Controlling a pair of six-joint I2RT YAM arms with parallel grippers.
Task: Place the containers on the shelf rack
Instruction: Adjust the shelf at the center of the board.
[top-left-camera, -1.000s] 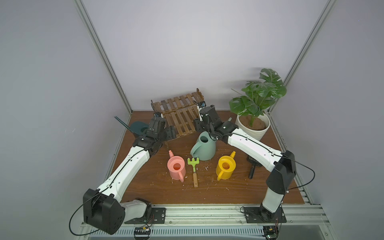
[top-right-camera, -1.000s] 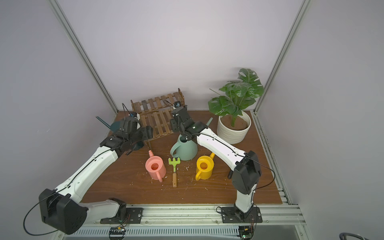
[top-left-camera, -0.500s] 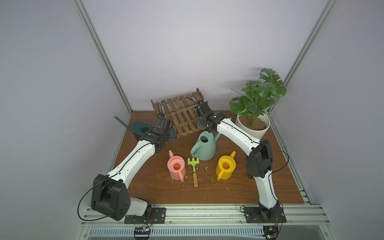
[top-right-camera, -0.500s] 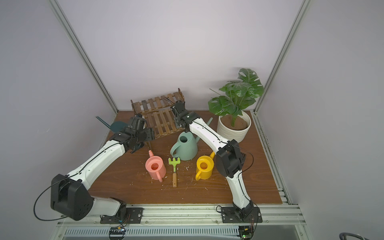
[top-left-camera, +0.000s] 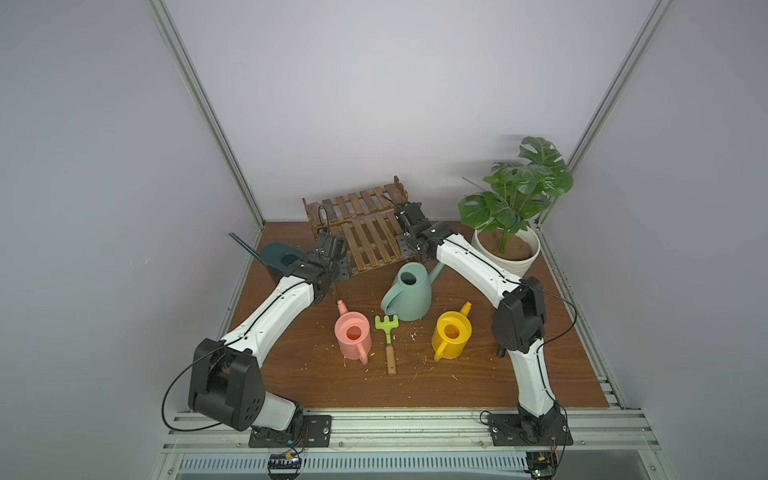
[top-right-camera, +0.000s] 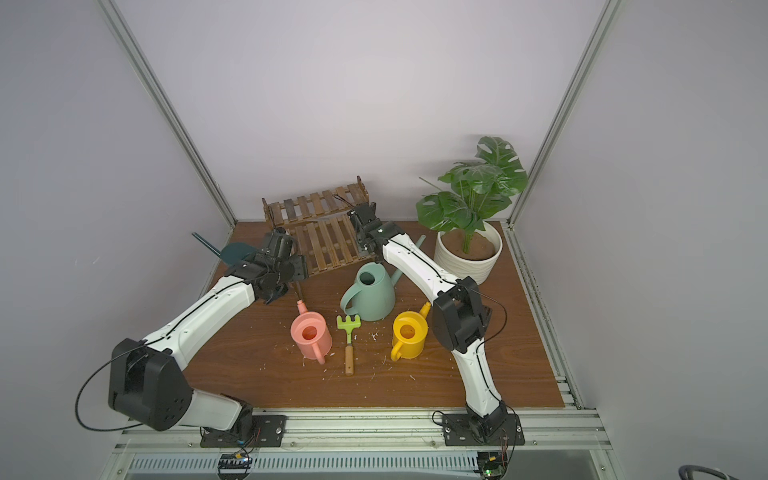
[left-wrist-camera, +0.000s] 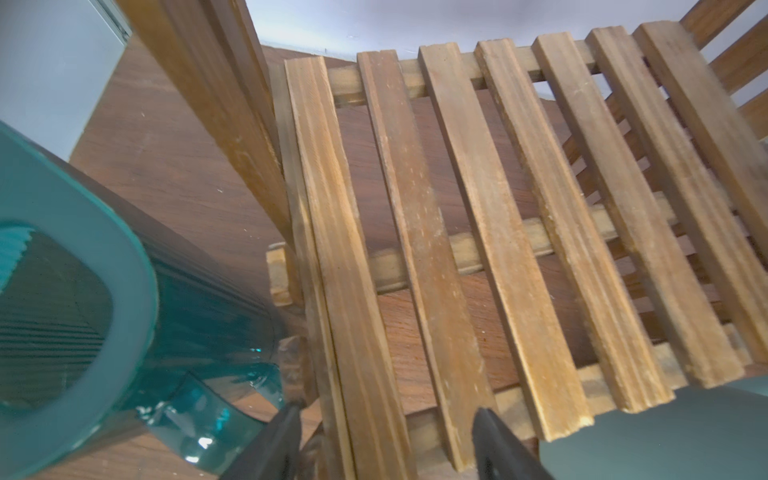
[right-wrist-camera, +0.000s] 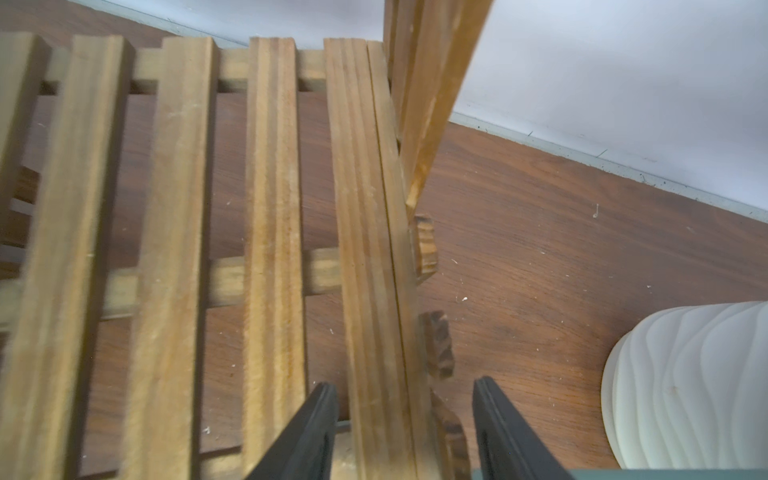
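Firstly, containers: four cans, all upright on the brown table (top-left-camera: 548, 374), none on the shelf rack (top-left-camera: 370, 245).

- Dark teal can (top-left-camera: 279, 259): tall and oval, with a thin spout rising toward the left wall. It stood just beside the rack's left end. The left wrist view showed only its own ribbed inner wall through the mouth.
- Mint green can (top-left-camera: 409, 297): conical, in front of the rack, handle forward, spout pointing back toward the right arm. Its mouth was dark inside.
- Pink can (top-left-camera: 353, 336) and yellow can (top-left-camera: 452, 334): mug-like, nearer the front edge, handles forward and short spouts back. Each open top showed only its own coloured floor.
- Green rake (top-left-camera: 388, 332): wooden handle, lying between the pink and yellow cans.
- White ribbed pot (top-left-camera: 508, 259): back right, holding brown soil and a broad-leaved green plant (top-left-camera: 519, 187).

Rack: two stepped tiers of dark-stained slats at the back of the table, between the teal can and the pot.

Left gripper (left-wrist-camera: 385, 411): jaws moderately parted, astride the two outermost slats at the rack's left end. A gap showed at the outer finger, so it was not clamped.

Right gripper (right-wrist-camera: 405, 384): jaws parted astride the single end slat at the rack's right end, with a gap on both sides.

Pale flecks lay scattered over the table.
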